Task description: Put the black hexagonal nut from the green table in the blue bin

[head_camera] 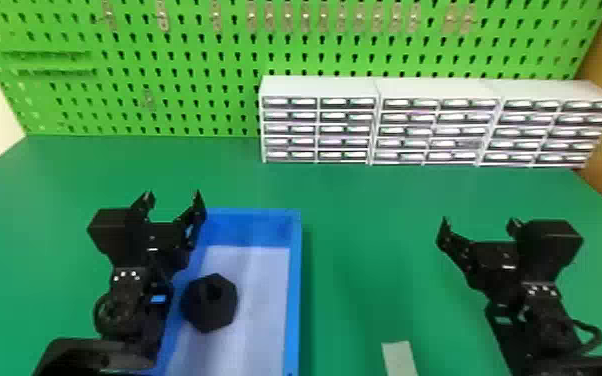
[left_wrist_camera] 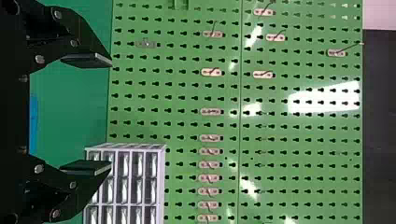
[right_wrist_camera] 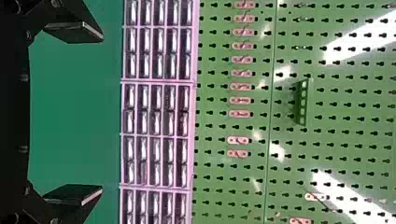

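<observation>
We noted left gripper (head_camera: 173, 196) open, empty; black hexagonal nut (head_camera: 205, 316) lay robot-side and right of its fingertips, inside blue bin (head_camera: 294, 300). Right gripper (head_camera: 479, 222), also spread, sat farther off. We judged placing done, withdrawal too.

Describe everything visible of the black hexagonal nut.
The black hexagonal nut looks chunky and matte, with a dark central hole; plastic or metal, I cannot tell. It lies inside the blue bin, hole facing up, on the pale floor near the left wall; contact with that wall is unclear. The open left end effector is not holding it.
</observation>
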Tool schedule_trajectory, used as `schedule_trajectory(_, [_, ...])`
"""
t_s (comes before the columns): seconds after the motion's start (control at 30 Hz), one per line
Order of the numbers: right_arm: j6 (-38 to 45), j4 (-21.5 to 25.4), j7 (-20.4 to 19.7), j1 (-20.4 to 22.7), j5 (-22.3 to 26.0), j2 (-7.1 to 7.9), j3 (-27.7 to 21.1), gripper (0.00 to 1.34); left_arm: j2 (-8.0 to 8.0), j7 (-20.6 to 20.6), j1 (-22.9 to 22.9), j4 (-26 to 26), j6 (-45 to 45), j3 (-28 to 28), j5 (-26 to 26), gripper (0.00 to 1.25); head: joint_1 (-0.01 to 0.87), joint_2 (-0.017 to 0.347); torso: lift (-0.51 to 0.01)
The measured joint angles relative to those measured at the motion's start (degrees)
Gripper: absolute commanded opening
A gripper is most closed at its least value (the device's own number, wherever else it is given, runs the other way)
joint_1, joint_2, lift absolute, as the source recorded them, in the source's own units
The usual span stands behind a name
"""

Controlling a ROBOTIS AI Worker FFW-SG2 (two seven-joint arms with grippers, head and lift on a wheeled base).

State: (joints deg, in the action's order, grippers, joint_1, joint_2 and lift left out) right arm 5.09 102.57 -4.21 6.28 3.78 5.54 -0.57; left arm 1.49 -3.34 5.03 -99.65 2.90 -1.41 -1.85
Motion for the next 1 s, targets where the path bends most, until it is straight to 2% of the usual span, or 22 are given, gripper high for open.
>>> schedule_trajectory(1.0, [0.01,0.00,0.03,-0.49,0.00,0.01,-0.65,1.18,0.00,0.00,0.16,-0.08,0.00,-0.20,-0.09,0.77,0.657,0.057,-0.095])
